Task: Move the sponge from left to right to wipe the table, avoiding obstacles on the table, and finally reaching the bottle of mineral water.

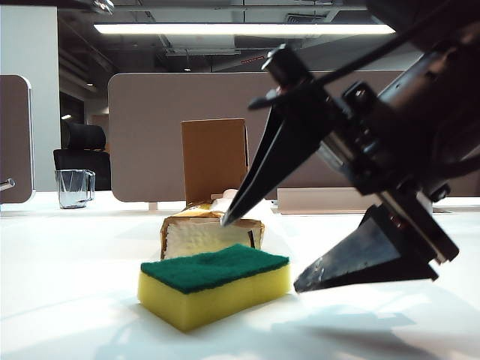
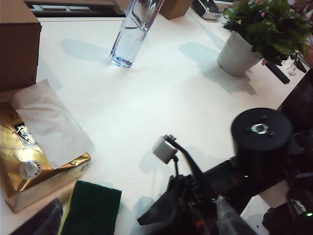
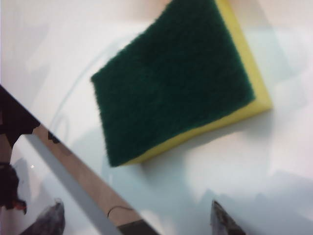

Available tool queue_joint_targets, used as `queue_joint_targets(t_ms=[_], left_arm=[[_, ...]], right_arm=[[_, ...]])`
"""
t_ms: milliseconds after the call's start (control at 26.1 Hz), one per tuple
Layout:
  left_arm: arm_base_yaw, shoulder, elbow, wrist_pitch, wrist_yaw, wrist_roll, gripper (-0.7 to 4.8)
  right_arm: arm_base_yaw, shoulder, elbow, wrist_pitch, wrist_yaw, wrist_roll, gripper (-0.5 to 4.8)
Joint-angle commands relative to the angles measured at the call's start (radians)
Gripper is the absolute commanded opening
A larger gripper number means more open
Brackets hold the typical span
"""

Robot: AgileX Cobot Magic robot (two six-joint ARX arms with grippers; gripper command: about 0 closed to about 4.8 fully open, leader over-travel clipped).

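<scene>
The sponge (image 1: 214, 285), yellow with a dark green top, lies flat on the white table (image 1: 67, 300). My right gripper (image 1: 262, 253) hangs open just right of it, with both fingertips clear of the tissue pack (image 1: 210, 229). In the right wrist view the sponge (image 3: 176, 78) lies ahead of the open right gripper (image 3: 137, 219), apart from both fingertips. My left gripper (image 2: 137, 215) is open above the sponge (image 2: 90, 210), holding nothing. The cardboard box (image 1: 214, 157) stands behind the tissues. The bottle of mineral water (image 2: 132, 34) stands far across the table.
A clear glass mug (image 1: 75, 187) stands at the back left. A potted plant (image 2: 244, 49) in a white pot sits beyond the right arm (image 2: 254, 147). A grey and brown strip (image 3: 83, 181) runs slantwise beside the sponge in the right wrist view.
</scene>
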State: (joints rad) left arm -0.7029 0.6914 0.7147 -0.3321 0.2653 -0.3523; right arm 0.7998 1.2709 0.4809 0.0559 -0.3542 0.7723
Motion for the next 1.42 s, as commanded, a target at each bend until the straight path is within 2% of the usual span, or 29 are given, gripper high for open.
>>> queue_joint_targets(t_ms=[38,345,536,804,957,1034,1187,1417], left_arm=[[0.001,-0.045,0.008,-0.008,0.002,0.003,4.08],[0.001,-0.129,0.008,-0.084,0.002,0.004,4.08],[0.001,-0.151,0.008,-0.097,0.009,0.0,4.08],[0.001,-0.167,0.008,-0.107,0.011,0.001,4.08],[0.001,-0.175,0.008,-0.114,0.011,0.001,4.08],[0.001,-0.18,0.008,-0.12,0.011,0.001,4.08],[0.001,-0.193,0.009,-0.123,0.011,0.001,4.08],[0.001,-0.207,0.019,-0.131,0.011,0.001,4.08]], right_arm=[[0.0,0.04,0.027,0.033,0.023,0.01,3.82],[0.001,0.166,0.096,0.039,0.025,0.012,3.82],[-0.001,0.189,0.098,0.07,0.087,0.035,3.77],[0.003,0.24,0.099,0.084,0.113,0.07,3.63],[0.012,0.261,0.099,0.079,0.118,0.073,2.98],[0.016,0.269,0.099,0.079,0.122,0.073,2.91],[0.025,0.27,0.099,0.057,0.173,0.074,2.36],[0.025,0.295,0.099,0.03,0.207,0.092,2.12]])
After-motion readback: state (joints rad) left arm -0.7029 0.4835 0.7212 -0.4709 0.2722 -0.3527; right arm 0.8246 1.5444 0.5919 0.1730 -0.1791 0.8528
